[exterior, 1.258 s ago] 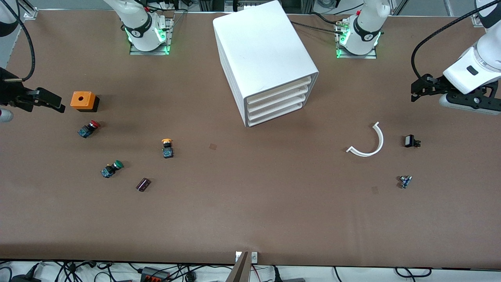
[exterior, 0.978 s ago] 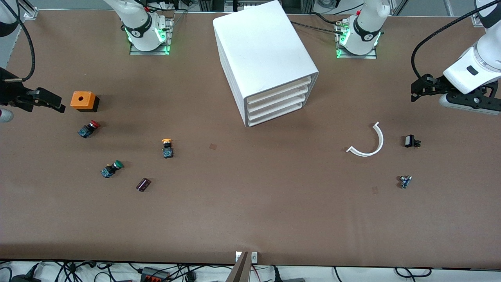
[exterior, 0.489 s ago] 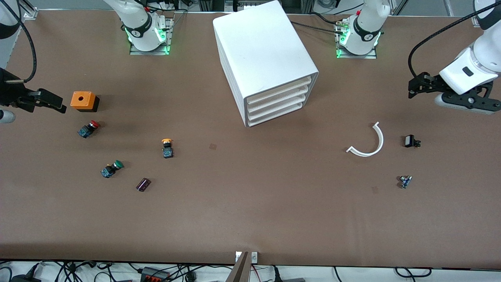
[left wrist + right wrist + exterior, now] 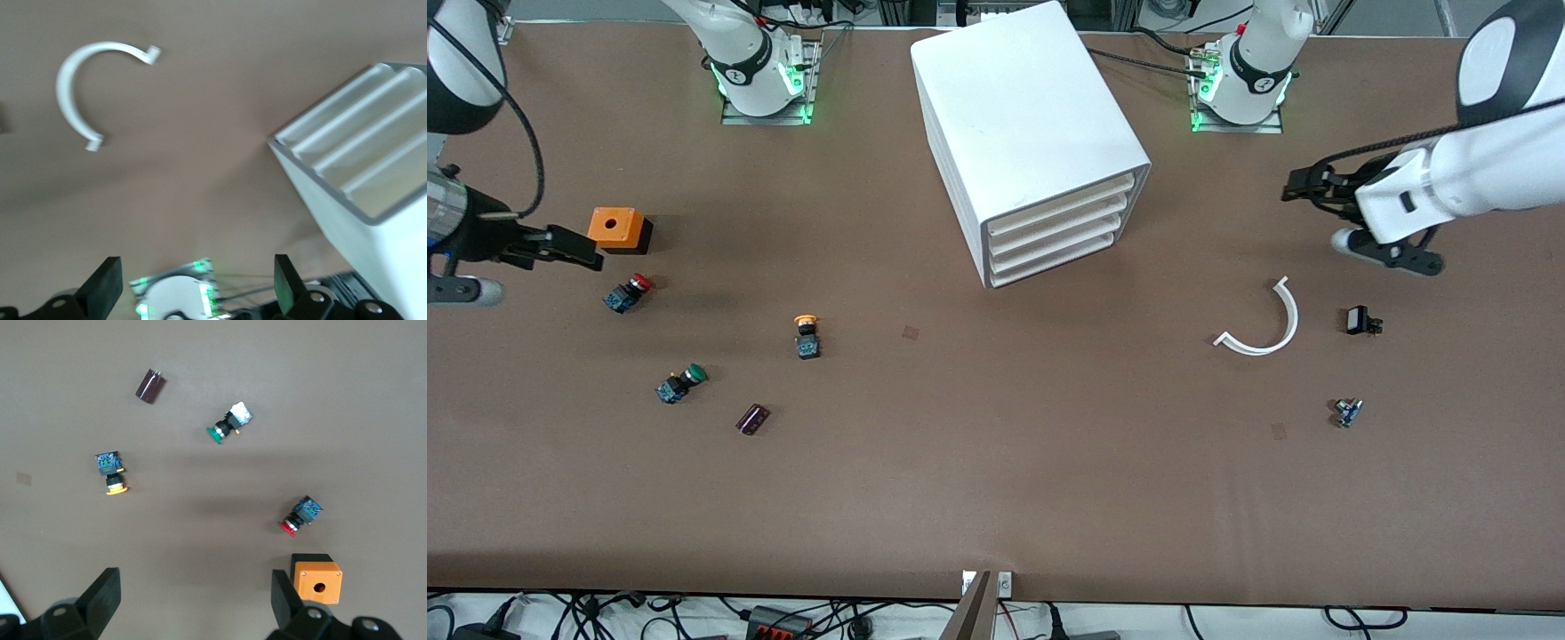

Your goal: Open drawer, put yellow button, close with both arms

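Yellow button [image 4: 807,336] lies well apart from both spread-fingered grippers, right [image 4: 574,248] and left [image 4: 1303,187].

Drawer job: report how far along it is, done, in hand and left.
Done: nothing yet. The drawer is shut in the cabinet, and the yellow button lies on the table.
In hand: neither gripper holds anything. The left gripper, open, hangs over the table near the white curved piece; the right gripper, open, is beside the orange box.
Left: open, load, close.
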Motion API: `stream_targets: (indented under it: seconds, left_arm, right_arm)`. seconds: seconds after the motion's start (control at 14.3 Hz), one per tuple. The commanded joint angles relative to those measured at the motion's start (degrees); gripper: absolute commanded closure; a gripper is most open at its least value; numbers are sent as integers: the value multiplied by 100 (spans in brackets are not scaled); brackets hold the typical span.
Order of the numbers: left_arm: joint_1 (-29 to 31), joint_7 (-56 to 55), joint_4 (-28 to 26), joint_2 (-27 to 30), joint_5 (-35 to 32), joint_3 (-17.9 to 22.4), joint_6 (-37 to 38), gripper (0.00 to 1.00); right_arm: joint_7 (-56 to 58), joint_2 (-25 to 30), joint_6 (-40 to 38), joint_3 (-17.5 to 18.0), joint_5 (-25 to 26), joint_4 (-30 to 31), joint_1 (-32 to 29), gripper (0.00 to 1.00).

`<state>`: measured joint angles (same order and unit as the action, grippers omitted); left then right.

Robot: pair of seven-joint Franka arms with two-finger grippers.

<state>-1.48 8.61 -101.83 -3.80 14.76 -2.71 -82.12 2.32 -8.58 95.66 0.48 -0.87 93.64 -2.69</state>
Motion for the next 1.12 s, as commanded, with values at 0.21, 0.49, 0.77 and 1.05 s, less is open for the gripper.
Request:
stream_targets:
  seconds: [0.21, 0.49, 0.77, 1.05]
  left_arm:
    - [25, 902, 111, -1051, 1861, -387, -49, 0]
    - [34, 2554, -82, -1605, 3171, -440, -147, 0]
    - [25, 3524, -688, -1756, 4017, -475, -182, 47]
    - [34, 3577, -979, -1844, 4062, -923, -620, 54]
  right_arm:
    - [-39, -811, 181, 40, -1, -30, 523, 0]
    - [-117, -1382, 453, 40, -10, 13, 1058, 0]
    - [-135, -1778, 1251, 40, -36, 347, 1332, 0]
    - [-135, -2191, 1841, 40, -54, 418, 1534, 0]
